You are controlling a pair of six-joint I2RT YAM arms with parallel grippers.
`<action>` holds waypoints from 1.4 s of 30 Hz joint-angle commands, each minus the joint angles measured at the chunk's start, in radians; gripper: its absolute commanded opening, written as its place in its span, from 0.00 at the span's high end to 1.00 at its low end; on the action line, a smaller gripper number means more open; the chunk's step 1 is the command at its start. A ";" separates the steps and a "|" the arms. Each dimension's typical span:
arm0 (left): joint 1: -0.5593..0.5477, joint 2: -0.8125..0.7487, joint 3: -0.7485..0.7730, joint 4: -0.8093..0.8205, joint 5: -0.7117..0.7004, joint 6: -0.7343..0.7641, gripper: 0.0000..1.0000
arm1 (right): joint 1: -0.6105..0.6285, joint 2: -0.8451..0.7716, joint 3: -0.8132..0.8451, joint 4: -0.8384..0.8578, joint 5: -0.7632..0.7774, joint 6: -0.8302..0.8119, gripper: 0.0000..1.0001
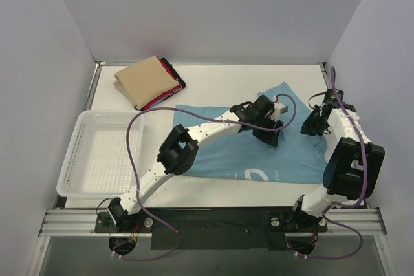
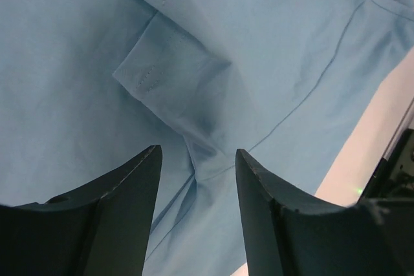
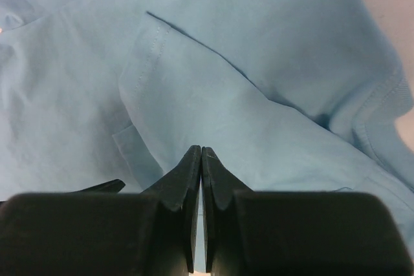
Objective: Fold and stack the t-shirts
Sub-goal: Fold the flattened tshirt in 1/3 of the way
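The light blue t-shirt (image 1: 239,153) lies spread on the table, white lettering at its near edge. My left gripper (image 1: 270,138) hovers open over its upper right part; in the left wrist view the gripper (image 2: 197,156) straddles a crease below a folded-in sleeve (image 2: 169,72). My right gripper (image 1: 312,126) is at the shirt's right edge, its jaws pressed together (image 3: 202,150) just over a folded flap of blue cloth (image 3: 207,95); no cloth shows between the tips. The folded tan t-shirt (image 1: 143,81) lies on the red-and-black one (image 1: 171,86) at the back left.
A white mesh basket (image 1: 76,135) stands at the left of the table. White walls close in the back and both sides. The left arm's purple cable loops over the basket's right rim.
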 commanded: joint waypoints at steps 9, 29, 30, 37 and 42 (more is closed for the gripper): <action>-0.012 0.075 0.102 0.092 -0.190 -0.114 0.43 | 0.001 0.067 -0.084 0.109 0.013 0.075 1.00; -0.023 0.109 0.171 0.094 -0.236 -0.042 1.00 | -0.060 0.155 -0.168 0.145 0.002 0.114 1.00; -0.024 0.099 0.181 0.075 -0.256 -0.020 1.00 | -0.066 0.155 -0.165 0.143 0.000 0.121 1.00; -0.012 0.043 0.183 0.014 -0.417 0.041 1.00 | -0.089 0.202 -0.084 0.008 0.069 0.140 1.00; 0.000 0.022 0.126 -0.011 -0.419 0.020 1.00 | -0.106 0.205 -0.087 -0.002 0.085 0.134 1.00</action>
